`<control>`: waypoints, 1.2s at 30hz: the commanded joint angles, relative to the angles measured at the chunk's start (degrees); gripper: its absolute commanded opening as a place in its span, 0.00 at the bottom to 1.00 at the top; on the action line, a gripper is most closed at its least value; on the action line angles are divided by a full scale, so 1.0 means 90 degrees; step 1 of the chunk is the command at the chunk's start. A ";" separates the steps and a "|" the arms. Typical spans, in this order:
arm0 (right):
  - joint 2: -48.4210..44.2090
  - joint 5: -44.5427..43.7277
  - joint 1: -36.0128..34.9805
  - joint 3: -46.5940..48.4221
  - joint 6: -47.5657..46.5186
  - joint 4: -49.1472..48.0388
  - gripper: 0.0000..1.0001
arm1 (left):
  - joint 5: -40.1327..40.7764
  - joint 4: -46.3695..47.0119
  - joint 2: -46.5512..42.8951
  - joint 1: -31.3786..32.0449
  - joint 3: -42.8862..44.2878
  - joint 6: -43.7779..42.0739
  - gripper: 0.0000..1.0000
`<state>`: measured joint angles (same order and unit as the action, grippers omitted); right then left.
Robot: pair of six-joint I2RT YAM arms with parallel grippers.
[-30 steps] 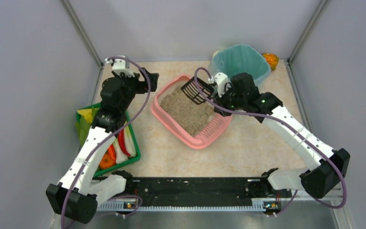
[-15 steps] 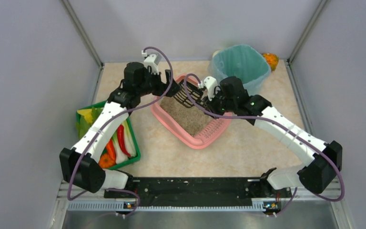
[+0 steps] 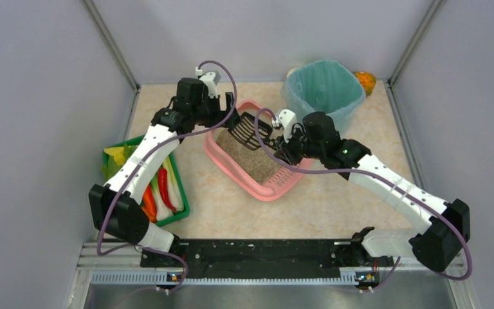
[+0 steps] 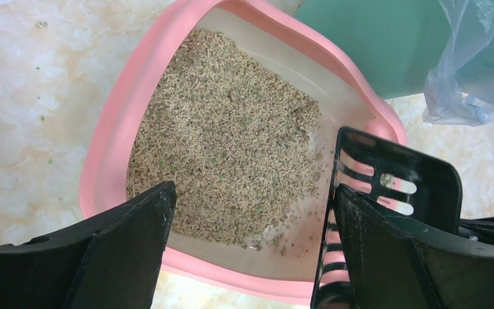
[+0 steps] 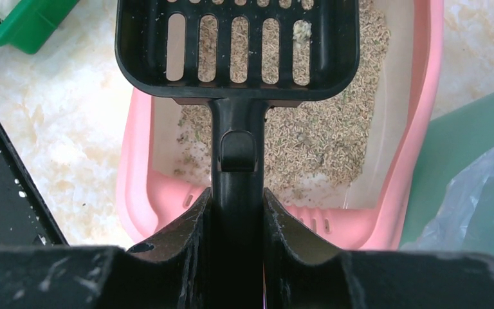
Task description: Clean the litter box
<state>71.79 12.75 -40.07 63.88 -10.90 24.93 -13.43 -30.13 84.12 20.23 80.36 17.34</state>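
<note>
The pink litter box (image 3: 213, 154) lies mid-table with beige litter (image 4: 225, 141) inside and its slotted ledge (image 3: 286, 179) at the near right end. My right gripper (image 3: 282, 143) is shut on the handle of a black slotted scoop (image 3: 246, 131); in the right wrist view the scoop (image 5: 238, 45) hangs over the litter, and the gripper (image 5: 237, 196) clamps its handle. A pale clump (image 5: 302, 29) sits in one slot. My left gripper (image 3: 224, 120) hovers open over the box's far left corner; the left wrist view shows it (image 4: 254, 199) empty, with the scoop (image 4: 392, 187) just beside its right finger.
A tall teal-lined bin (image 3: 325, 87) stands behind the box at the back right, with an orange object (image 3: 365, 80) in the corner. A green tray (image 3: 184, 205) of colourful items sits at the left wall. Grey walls enclose the table.
My left arm has moved lower and a little further across to the far end of the litter box. The right gripper has carried the scoop a little leftward and nearer, over the litter.
</note>
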 commanded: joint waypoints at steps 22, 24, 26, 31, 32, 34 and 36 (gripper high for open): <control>-0.0677 -0.0201 -0.0147 0.0143 0.0102 -0.0470 0.00 | 0.1288 -0.0415 0.0113 -0.0228 0.0815 0.0024 0.97; -0.0364 -0.0456 -0.0149 0.0494 0.0251 0.0001 0.00 | 0.1389 -0.0292 -0.0120 -0.0425 0.0760 0.0067 0.97; 0.0029 -0.0628 -0.0148 0.0893 0.0397 0.0441 0.00 | 0.1430 -0.0132 -0.0373 -0.0609 0.0608 0.0099 0.97; 0.0828 -0.0860 -0.0147 0.1908 0.0647 0.1306 0.00 | 0.1952 0.0202 -0.1004 -0.0882 0.0023 0.0104 0.98; 0.0990 -0.0886 -0.0147 0.2126 0.0682 0.1488 0.00 | 0.2010 0.0232 -0.1150 -0.0912 -0.0089 0.0099 0.98; 0.1319 -0.1032 -0.0147 0.2572 0.0789 0.1909 0.00 | 0.2113 0.0283 -0.1338 -0.0973 -0.0301 0.0097 0.98; 0.1644 -0.1119 -0.0142 0.2971 0.0892 0.2424 0.00 | 0.2202 0.0310 -0.1513 -0.1023 -0.0496 0.0082 0.98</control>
<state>82.43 5.67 -40.84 82.85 -5.89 37.45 3.01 -31.03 73.93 11.77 78.76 18.96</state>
